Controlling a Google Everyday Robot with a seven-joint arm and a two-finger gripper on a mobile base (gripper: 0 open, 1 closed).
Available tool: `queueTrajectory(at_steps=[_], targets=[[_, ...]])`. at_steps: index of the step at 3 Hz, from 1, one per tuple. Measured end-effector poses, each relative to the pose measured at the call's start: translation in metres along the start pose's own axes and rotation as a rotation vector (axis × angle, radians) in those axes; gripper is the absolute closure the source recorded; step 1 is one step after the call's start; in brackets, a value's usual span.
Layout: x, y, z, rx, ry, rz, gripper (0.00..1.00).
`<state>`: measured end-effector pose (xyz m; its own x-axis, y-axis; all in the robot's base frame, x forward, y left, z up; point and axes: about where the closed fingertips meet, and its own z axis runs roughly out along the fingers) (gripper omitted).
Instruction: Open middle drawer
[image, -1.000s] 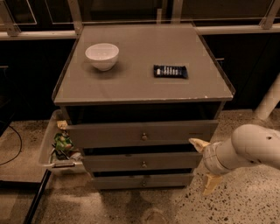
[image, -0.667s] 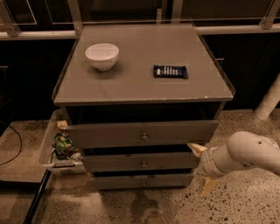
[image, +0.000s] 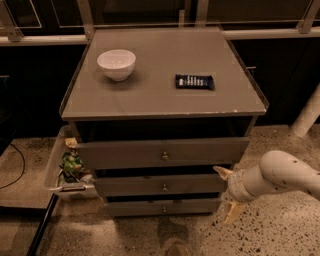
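The middle drawer (image: 150, 184) is the second of three grey fronts in the cabinet, with a small brass knob (image: 164, 188) at its centre. Its front looks nearly flush and shut. Above it is the taller drawer (image: 125, 152), and below it the slimmest drawer (image: 135, 207). My gripper (image: 227, 193) is at the end of the white arm, low on the right, just off the right end of the middle drawer's front. Its two pale fingers (image: 222, 172) are spread apart and hold nothing. It does not touch the knob.
On the cabinet top (image: 165, 102) stand a white bowl (image: 116, 63) and a dark snack bar (image: 194, 81). A pale bin with litter (image: 67, 167) sits against the cabinet's left side. A white post (image: 307, 117) stands at the right, on speckled floor.
The arm and gripper have moved a little left and down, closer to the right end of the middle drawer. The drawers have not moved.
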<state>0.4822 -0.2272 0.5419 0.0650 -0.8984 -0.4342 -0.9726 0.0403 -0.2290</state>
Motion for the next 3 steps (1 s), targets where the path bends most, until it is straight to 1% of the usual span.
queueTrajectory(at_steps=[1,2,3], targets=[[0.006,-0.013,0.024,-0.040,-0.083,0.111,0.00],[0.009,-0.029,0.043,-0.049,-0.128,0.164,0.00],[0.009,-0.029,0.043,-0.049,-0.128,0.164,0.00]])
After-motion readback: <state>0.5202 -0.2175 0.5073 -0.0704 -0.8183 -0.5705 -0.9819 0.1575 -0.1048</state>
